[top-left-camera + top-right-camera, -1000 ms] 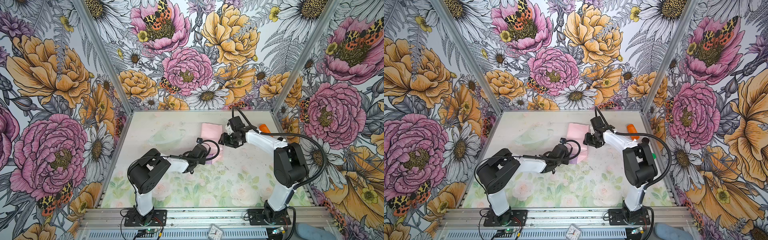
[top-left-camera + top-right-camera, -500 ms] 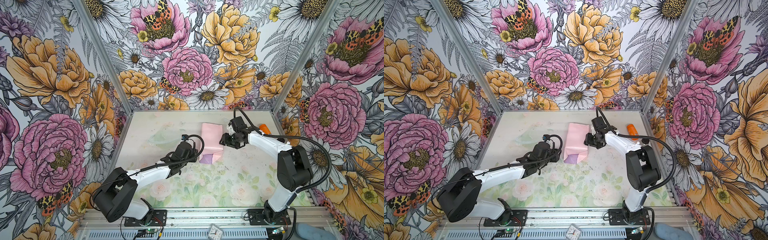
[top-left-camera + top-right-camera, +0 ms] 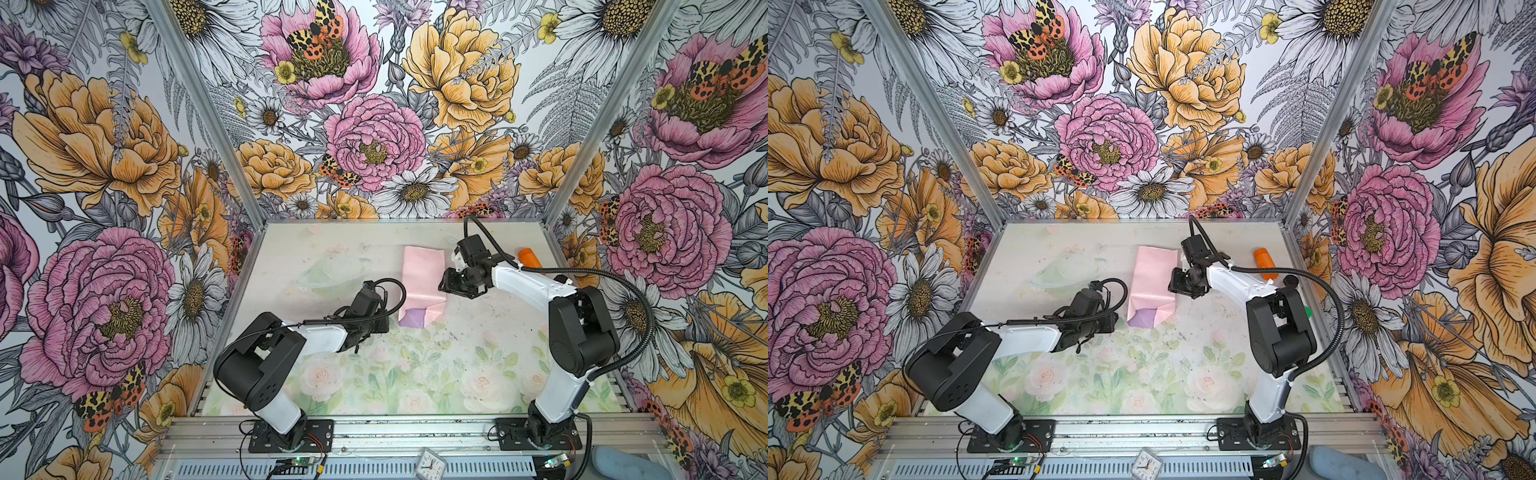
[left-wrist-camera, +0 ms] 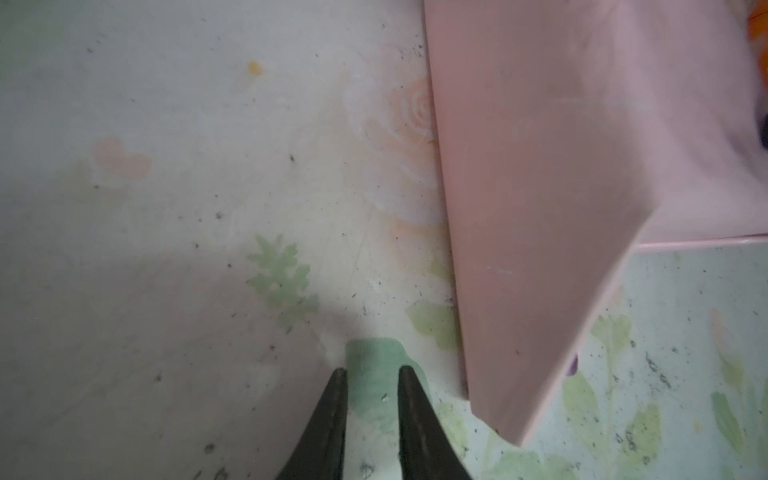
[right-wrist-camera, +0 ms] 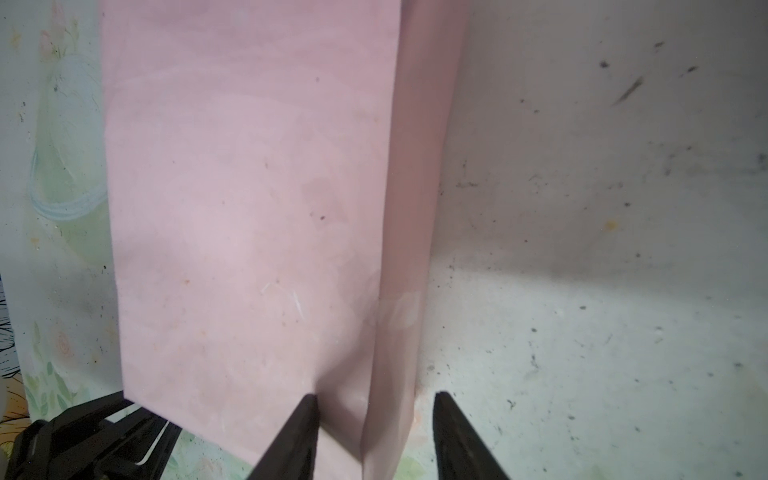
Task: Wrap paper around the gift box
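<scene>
While the paper (image 3: 422,282) lies folded pink-side-out on the table (image 3: 415,374) around mid-frame in both top views (lilac bit showing at its lower end), the right gripper (image 5: 376,401) has its jaws apart, straddling a raised fold at the paper's right edge. The left gripper (image 4: 371,374) is just off the paper's lower-left corner, jaws slightly apart with nothing between them.

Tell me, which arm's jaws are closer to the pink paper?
Right. The right jaws straddle the paper's folded edge; the left jaws are beside it over the table, not touching.
</scene>
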Robot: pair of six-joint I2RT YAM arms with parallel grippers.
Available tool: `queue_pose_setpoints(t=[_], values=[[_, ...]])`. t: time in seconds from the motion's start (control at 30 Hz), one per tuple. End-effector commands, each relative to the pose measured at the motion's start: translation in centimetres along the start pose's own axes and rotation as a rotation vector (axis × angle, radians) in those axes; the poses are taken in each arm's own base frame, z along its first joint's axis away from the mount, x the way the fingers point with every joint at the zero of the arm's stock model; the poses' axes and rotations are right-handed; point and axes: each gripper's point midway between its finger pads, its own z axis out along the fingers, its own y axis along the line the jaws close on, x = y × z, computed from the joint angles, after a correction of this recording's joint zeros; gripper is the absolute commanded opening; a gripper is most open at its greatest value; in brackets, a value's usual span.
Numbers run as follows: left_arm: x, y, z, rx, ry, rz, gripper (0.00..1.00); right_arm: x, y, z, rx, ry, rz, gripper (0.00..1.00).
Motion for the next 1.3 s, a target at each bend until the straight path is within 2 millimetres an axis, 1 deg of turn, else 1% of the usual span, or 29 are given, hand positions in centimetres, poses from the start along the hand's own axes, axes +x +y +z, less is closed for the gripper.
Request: queue_pose_setpoints(t=[0.0, 0.2, 0.5, 0.57, 0.6, 0.87, 1.03, 1.17, 1.27], values=[[-1.7, -3.4, 0.6, 0.118, -0.045, 0.03, 0.22, 0.9, -1.1, 1.2, 0.047, 0.033, -0.01, 0.46], [-2.2, -5.6, 1.4, 0.187, -0.065, 0.039, 0.2, 1.1, -1.0, 1.3, 0.047, 0.037, -0.012, 0.46], [-3.2, -7.7, 2.7, 0.255, -0.082, 0.047, 0.19, 1.3, -0.6, 1.3, 0.043, 0.038, -0.019, 0.46], [-3.7, -8.3, 2.6, 0.267, -0.092, 0.048, 0.19, 1.3, -0.7, 1.3, 0.045, 0.038, -0.018, 0.46], [-2.7, -7.7, 3.8, 0.249, -0.065, 0.048, 0.19, 1.3, -0.6, 1.2, 0.045, 0.036, -0.019, 0.46], [-2.3, -8.4, 5.2, 0.259, -0.074, 0.044, 0.2, 1.4, -0.2, 1.1, 0.036, 0.032, -0.022, 0.46], [-1.5, -8.0, 6.2, 0.237, -0.082, 0.041, 0.22, 1.3, 0.1, 1.0, 0.028, 0.027, -0.019, 0.49], [-1.1, -7.9, 6.0, 0.23, -0.082, 0.05, 0.23, 1.2, 0.4, 0.5, 0.023, 0.014, -0.021, 0.51], [-1.6, -7.7, 5.3, 0.221, -0.105, 0.054, 0.24, 0.6, 0.7, -0.4, 0.012, -0.01, -0.018, 0.53]])
